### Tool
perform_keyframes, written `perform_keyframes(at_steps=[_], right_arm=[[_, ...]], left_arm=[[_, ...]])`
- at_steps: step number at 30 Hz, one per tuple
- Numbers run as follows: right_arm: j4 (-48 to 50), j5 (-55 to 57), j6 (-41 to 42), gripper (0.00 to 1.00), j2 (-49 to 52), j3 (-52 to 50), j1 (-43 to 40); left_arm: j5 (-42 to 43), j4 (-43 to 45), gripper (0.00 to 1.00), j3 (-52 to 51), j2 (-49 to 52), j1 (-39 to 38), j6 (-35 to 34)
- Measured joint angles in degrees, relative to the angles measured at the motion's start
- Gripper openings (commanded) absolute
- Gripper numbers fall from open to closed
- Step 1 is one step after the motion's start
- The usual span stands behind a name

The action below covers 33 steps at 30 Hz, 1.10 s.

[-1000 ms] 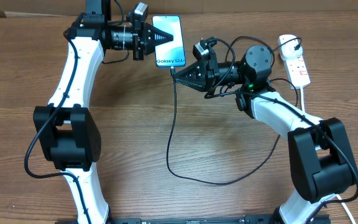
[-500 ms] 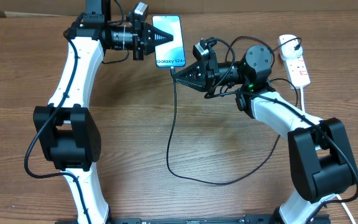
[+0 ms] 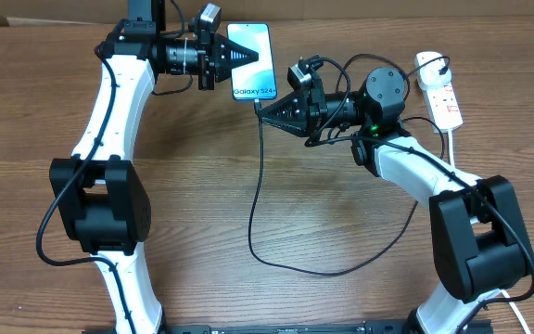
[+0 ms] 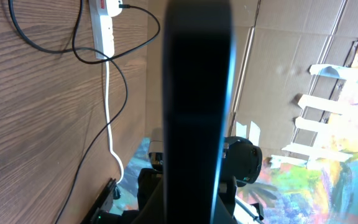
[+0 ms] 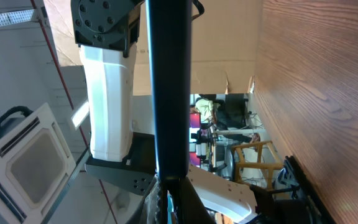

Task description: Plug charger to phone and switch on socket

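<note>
Dull wood grain under glossy plastic and glass.
The table [image 3: 202, 278] was brown wood-look board, finely streaked and matt. At twelve o'clock the phone [image 3: 253, 60] showed a smooth, glossy glass screen; edge-on in the wrist views its side was dark and sleek. The charger cable [image 3: 260, 148], trailing toward six o'clock, looked like thin black matt rubbery sheathing. At two o'clock the power strip [image 3: 441, 93] was smooth white plastic with red plastic switches. The arm shells [image 3: 109, 102] were glossy white plastic, their joints matt black.
</note>
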<state>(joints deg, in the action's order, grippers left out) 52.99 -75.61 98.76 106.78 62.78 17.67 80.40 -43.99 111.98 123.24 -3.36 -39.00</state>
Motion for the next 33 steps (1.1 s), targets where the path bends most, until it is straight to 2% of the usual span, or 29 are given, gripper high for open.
perform_keyframes(at_steps=[33], right_arm=[[-1.18,0.44,0.0,0.04,0.0,0.0,0.46]], left_arm=[[0.2,-0.13,0.04,0.0,0.0,0.02,0.02]])
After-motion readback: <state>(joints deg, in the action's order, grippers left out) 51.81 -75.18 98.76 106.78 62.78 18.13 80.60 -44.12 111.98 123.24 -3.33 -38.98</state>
